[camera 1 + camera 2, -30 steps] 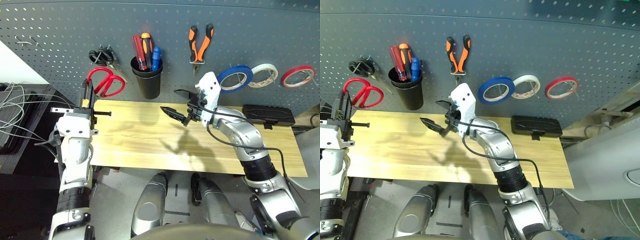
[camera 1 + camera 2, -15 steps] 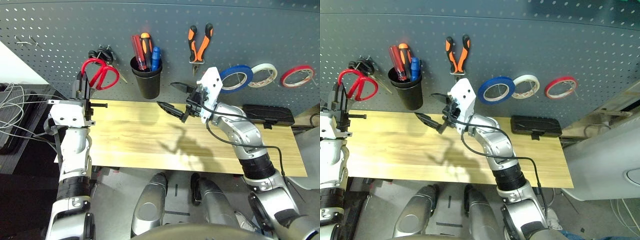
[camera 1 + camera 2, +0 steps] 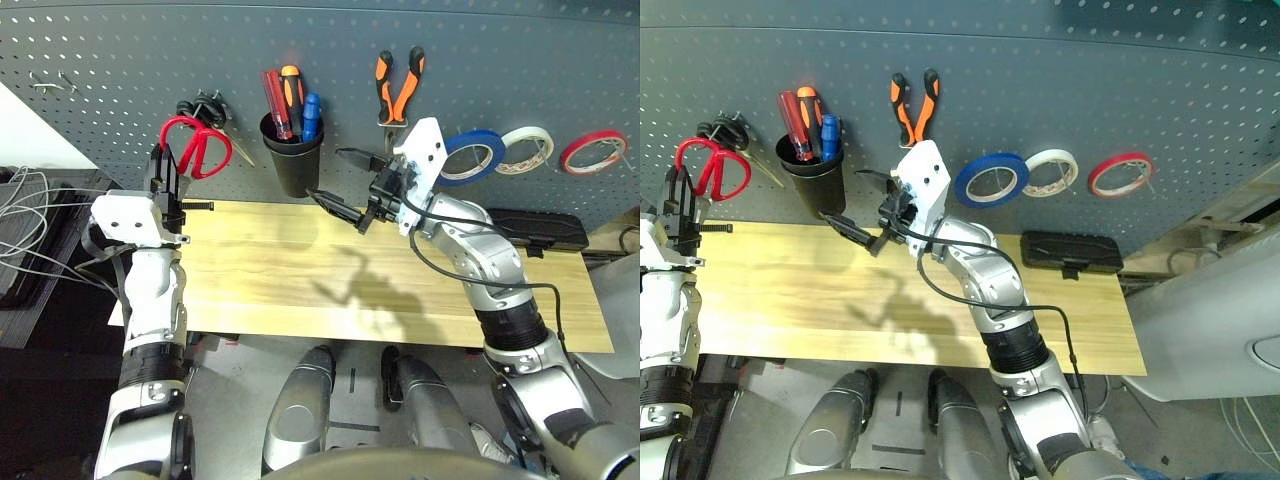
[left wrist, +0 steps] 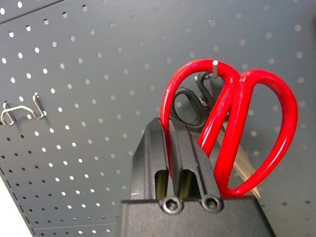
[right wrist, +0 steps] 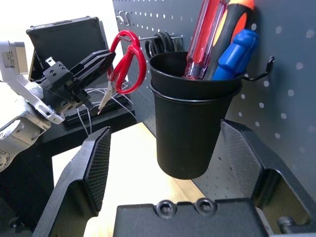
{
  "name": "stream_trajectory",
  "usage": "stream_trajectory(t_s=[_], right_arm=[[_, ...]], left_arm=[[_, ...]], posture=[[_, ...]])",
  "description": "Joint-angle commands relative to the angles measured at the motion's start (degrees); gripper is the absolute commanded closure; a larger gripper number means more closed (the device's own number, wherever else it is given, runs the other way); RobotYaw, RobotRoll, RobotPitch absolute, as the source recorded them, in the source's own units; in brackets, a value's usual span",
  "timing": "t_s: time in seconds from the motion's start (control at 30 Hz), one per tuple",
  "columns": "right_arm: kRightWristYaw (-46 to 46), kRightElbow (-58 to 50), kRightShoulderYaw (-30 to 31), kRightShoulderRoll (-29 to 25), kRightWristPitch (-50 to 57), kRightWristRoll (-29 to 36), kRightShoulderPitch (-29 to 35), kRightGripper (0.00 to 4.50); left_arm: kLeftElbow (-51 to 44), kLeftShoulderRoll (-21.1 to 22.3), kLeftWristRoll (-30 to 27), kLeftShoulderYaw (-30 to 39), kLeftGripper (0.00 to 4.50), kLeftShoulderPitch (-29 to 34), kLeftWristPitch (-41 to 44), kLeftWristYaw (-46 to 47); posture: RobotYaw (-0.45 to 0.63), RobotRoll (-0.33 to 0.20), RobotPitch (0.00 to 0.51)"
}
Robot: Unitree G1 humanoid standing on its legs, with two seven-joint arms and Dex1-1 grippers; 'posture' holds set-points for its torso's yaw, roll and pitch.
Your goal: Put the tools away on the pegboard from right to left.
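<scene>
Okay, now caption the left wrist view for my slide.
Left gripper pinching one handle loop of the red-handled scissors in front of the pegboard, black-handled scissors behind.

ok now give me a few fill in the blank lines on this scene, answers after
The left tool is shut on the handle of the ____ scissors.
The right tool is open, with the black ____ ahead of it.
The tape ring nearest the pliers is ____.
The tape ring hanging between the blue one and the red one is ____.

Missing words: red-handled; cup; blue; white
</scene>
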Motion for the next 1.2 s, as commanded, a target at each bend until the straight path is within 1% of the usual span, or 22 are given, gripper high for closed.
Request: stream_trajectory(t_s=[0.03,0.2,0.37,0.4,0.43,0.47,0.53,0.57,0.63,0.67,0.83,0.97,1.1,1.2], right_arm=[[-0.6,-0.9,-0.4,0.3,-0.5,0.6,-0.3,0.00],[-1.3,-0.2,-0.6,0.2,-0.9,0.2,-0.3,0.00],[-2.1,0.5,-1.0,0.3,-2.8,-0.2,0.0,0.00],[-2.2,0.8,-1.1,0.4,-3.4,-0.4,0.1,0.00],[-2.3,1.3,-1.1,0.3,-3.7,-0.5,0.3,0.00],[-2.7,1.9,-1.1,0.1,-3.4,-0.8,0.9,0.00],[-3.3,3.3,-0.9,-0.7,-1.8,-1.4,2.4,0.00],[-4.0,4.4,-0.5,-1.4,-0.5,-2.3,3.5,0.00],[-5.8,6.5,-0.2,-2.6,1.0,-4.3,5.4,0.00],[-7.0,7.5,-0.5,-3.0,2.1,-5.0,6.2,0.00],[-12.0,10.2,-2.9,-4.0,2.1,-7.5,11.3,0.00],[-16.4,10.9,-5.5,-4.7,2.0,-8.9,14.5,0.00],[-23.7,13.2,-11.0,-5.4,3.9,-10.1,18.6,0.00],[-28.5,15.8,-15.0,-5.7,4.7,-10.7,20.0,0.00]], left_arm=[[2.4,-0.4,-1.2,0.7,4.47,0.1,2.4,-0.7],[4.4,-0.5,-1.0,-0.6,4.47,-0.9,5.6,-2.2],[6.2,-1.3,0.3,-2.4,3.05,-0.5,5.0,-4.0],[7.0,-1.7,0.3,-2.8,2.63,-0.2,5.3,-4.6],[8.0,-2.0,0.4,-3.1,2.35,0.1,5.6,-4.9],[9.0,-2.4,0.7,-3.5,1.93,0.5,5.9,-5.1],[10.6,-3.3,1.2,-4.4,1.25,1.3,7.7,-5.4],[11.2,-3.9,1.8,-5.1,0.95,2.0,8.6,-5.5],[12.3,-5.1,2.4,-6.5,0.21,3.0,11.7,-5.9],[12.7,-5.6,2.9,-7.3,0.03,3.4,12.6,-6.0],[11.4,-7.9,3.6,-9.9,0.03,5.3,18.7,-6.9],[10.7,-7.9,4.3,-11.2,0.03,5.8,20.9,-7.4],[12.1,-7.6,5.1,-12.0,0.03,5.6,23.4,-7.7],[12.9,-7.7,6.0,-12.5,0.03,5.4,24.7,-7.3]], posture=[[0.16,0.000,0.221],[0.16,0.000,0.221],[0.16,0.000,0.220],[0.16,0.000,0.220],[0.16,0.000,0.219],[0.16,0.000,0.220],[0.15,0.000,0.221],[0.15,0.000,0.222],[0.15,0.000,0.227],[0.15,0.000,0.228],[0.13,0.000,0.247],[0.10,0.000,0.262],[0.07,0.000,0.278],[0.06,0.000,0.282]])
